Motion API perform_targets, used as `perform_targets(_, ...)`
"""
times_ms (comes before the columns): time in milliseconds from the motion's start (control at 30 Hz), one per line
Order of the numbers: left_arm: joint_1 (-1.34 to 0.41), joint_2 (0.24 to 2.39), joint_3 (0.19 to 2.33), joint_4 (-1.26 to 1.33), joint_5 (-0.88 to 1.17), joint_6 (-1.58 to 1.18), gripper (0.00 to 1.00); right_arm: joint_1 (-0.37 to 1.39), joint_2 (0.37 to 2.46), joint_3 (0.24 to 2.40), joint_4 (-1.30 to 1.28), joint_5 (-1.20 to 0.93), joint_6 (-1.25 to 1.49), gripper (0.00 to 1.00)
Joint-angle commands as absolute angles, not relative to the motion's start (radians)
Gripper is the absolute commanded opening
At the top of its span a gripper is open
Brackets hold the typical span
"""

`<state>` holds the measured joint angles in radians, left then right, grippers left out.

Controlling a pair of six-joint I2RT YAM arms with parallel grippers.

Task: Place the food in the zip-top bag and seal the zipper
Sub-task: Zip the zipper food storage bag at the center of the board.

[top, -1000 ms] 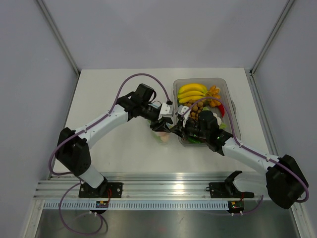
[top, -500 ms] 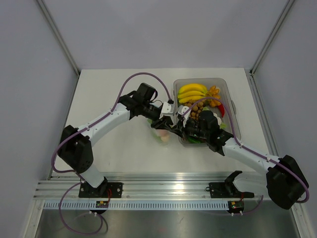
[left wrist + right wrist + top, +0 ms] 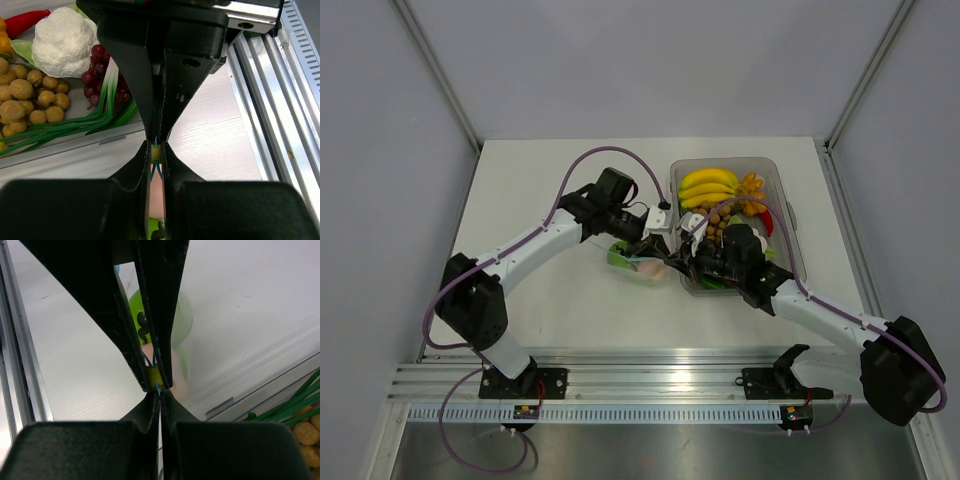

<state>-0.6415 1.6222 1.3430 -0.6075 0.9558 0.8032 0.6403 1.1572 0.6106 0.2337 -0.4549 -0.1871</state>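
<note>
The job looks more than half done. 2 pieces of the food sit inside the zip-top bag (image 3: 632, 263): the bright green round piece (image 3: 180, 320) and the smaller pinkish piece (image 3: 176, 371) just beside it, both seen through the clear film. The bag is on the desk (image 3: 540, 180), just left of the rigid clear tub (image 3: 798, 245), between the 2 arms.

What is left is the seal. The left hand (image 3: 156, 152) is clenched on the zipper (image 3: 155, 169), its fingers closed on the small yellow slider. The right hand (image 3: 159, 396) is clamped on the thin light-blue strip from the opposite side, and the 2 pairs of fingertips meet almost tip to tip at 1 spot on the bag's mouth. Both wrist views show the blue line running into that pinch, with the food hanging just behind it.

How much of the zipper is already pressed shut cannot be told (the fingers hide most of its length, and the top view is too coarse). My judgement is that the closing is under way rather than finished, and the strip needs pressing along its whole run before either hand lets go.

Bananas (image 3: 708, 185), cauliflower (image 3: 62, 40) and grapes (image 3: 102, 75) lie in the tub, outside the bag.
</note>
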Motion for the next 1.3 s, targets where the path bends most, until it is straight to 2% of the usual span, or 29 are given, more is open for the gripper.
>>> perform_targets(0,-0.631,1.588,1.307,-0.629,0.968,0.79,0.0,0.635,1.103,0.608,0.33,-0.405,-0.183,0.0)
perform_targets(433,-0.591,1.528,1.243,-0.647,0.945,0.727,0.0,0.635,1.111,0.558,0.483,-0.236,-0.075,0.0)
perform_targets(800,-0.516,1.457,1.141,-0.618,0.888,0.644,0.0,0.635,1.111,0.534,0.522,-0.178,-0.038,0.0)
perform_targets(1267,-0.35,1.171,0.907,-0.453,0.796,0.514,0.0,0.635,1.137,0.538,0.531,-0.088,-0.006,0.0)
